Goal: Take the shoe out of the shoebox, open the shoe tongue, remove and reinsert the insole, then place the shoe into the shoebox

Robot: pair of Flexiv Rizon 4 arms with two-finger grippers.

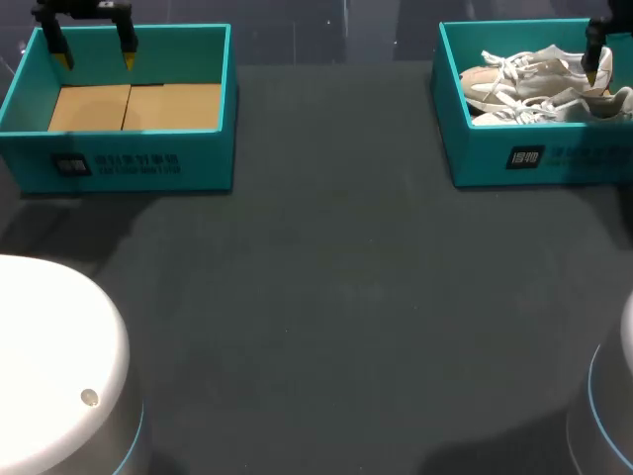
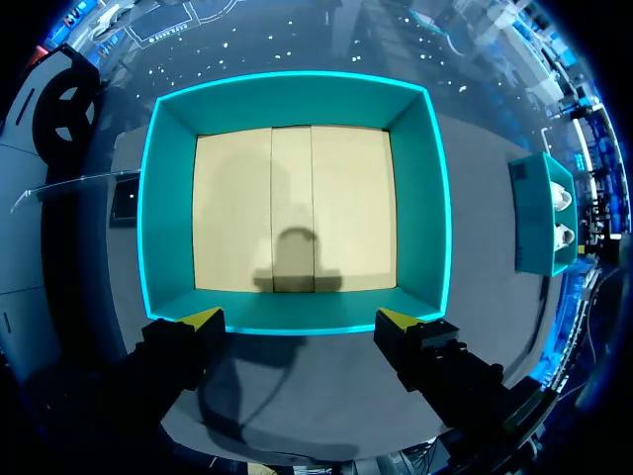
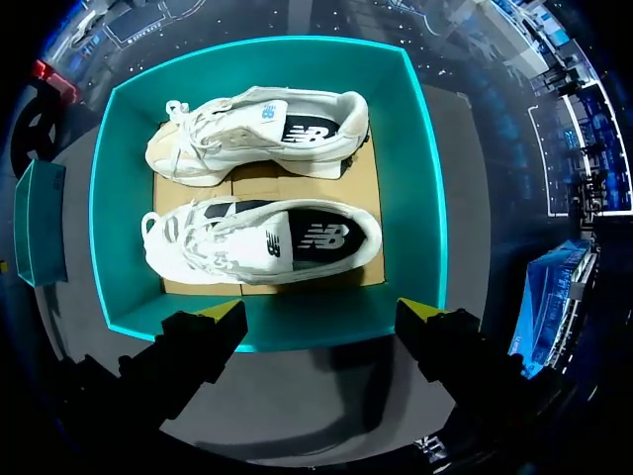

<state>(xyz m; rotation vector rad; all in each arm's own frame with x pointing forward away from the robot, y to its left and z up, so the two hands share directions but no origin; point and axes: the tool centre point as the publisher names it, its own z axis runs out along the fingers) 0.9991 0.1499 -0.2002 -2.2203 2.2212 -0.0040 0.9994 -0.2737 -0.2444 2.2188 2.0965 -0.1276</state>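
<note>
Two white and beige shoes [image 3: 262,240] lie side by side in the teal shoebox [image 1: 475,148] at the table's far right; the other shoe [image 3: 267,134] lies beyond the first. My right gripper [image 3: 318,315] hangs open above this box's near wall, holding nothing. In the head view only one of its yellow tips shows, at the frame's edge over the shoes [image 1: 539,84]. At the far left stands a second teal box [image 1: 129,163] with a bare cardboard floor [image 2: 295,208]. My left gripper [image 1: 94,54] hovers open over its near part, empty, and appears as the left gripper [image 2: 302,319] in its own view.
Dark table surface [image 1: 326,297] stretches between and in front of the two boxes. White rounded arm bases sit at the near left [image 1: 49,366] and near right [image 1: 613,396] corners.
</note>
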